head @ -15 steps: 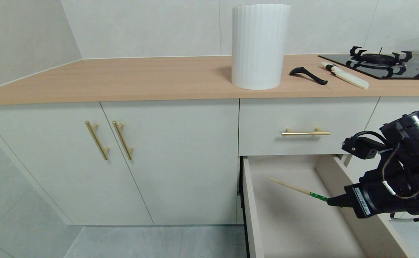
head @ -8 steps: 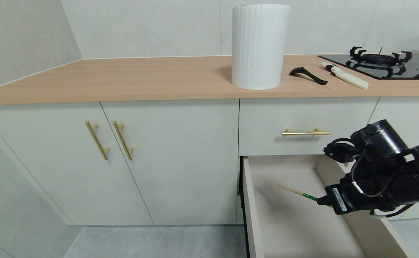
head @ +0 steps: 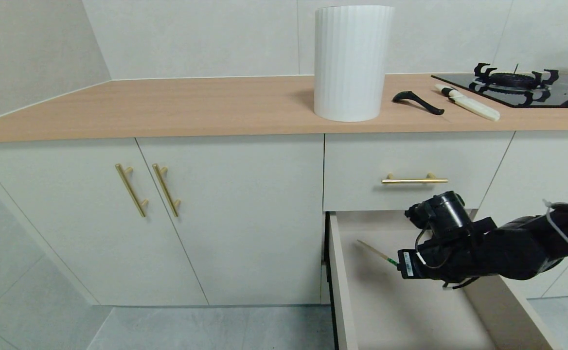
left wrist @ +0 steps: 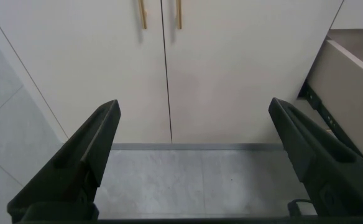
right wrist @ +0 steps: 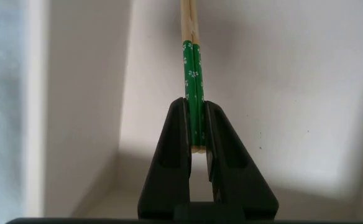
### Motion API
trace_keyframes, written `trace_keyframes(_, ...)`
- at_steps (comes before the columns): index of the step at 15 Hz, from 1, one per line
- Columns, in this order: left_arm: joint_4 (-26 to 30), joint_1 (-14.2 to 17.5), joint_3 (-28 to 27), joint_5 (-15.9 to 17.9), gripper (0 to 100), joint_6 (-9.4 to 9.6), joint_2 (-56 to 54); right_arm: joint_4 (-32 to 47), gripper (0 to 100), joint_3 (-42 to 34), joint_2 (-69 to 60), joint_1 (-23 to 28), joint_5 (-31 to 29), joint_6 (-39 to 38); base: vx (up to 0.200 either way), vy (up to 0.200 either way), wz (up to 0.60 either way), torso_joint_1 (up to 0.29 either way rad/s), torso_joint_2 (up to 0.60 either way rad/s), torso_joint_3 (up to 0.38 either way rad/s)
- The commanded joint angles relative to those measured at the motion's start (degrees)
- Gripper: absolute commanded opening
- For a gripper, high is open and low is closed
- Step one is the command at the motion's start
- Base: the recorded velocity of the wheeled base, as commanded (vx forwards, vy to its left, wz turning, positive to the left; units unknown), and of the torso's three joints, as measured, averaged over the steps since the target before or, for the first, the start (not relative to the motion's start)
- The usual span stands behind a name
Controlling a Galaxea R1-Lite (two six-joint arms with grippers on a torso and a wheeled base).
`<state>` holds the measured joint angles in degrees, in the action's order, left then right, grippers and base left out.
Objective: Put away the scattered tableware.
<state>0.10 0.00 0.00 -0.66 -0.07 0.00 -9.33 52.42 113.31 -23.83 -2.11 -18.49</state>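
Pinches the chopsticks (right wrist: pixel 192 68) by their green ends in the right claw (right wrist: pixel 195 112), tips ahead of it, low over the open drawer (head: pixel 386 311) beneath, apparently to lay them flat.

Two wooden chopsticks with green patterned ends (right wrist: pixel 192 68) make one pair. On the wooden table (head: pixel 167 107) there are three loose things: one tall white ribbed cylinder (head: pixel 349 63), one black curved utensil (head: pixel 417 102) and one cream-coloured knife (head: pixel 466 102). One black glass hob (head: pixel 546 97) shows two burner grates (head: pixel 515 77). Below are two pale cabinet doors (head: pixel 60 218), one shut drawer (head: pixel 410 155), one open drawer (head: pixel 342 291) and three brass bar handles (head: pixel 131 190). Two grippers count: the left gripper (left wrist: pixel 194 118) and the right gripper (right wrist: pixel 194 109).
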Motion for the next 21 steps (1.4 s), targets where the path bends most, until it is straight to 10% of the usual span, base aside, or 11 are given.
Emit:
trace_keyframes(1, 0.0, 0.0, 0.0, 0.0, 100, -0.01, 0.0, -2.1, 0, 0.4, 6.1, -0.6, -2.1, -1.2, 0.000, 0.000, 0.00, 0.000, 0.00, 0.000)
trace_keyframes(20, 0.0, 0.0, 0.0, 0.0, 100, -0.01, 0.0, -10.0, 0, 0.4, 18.0, -4.1, -5.6, -4.4, 0.000, 0.000, 0.00, 0.000, 0.00, 0.000)
trace_keyframes(21, 0.0, 0.0, 0.0, 0.0, 100, -0.01, 0.0, -10.0, 100, 0.4, 18.1, -4.1, -5.6, -4.4, 0.000, 0.000, 0.00, 0.000, 0.00, 0.000)
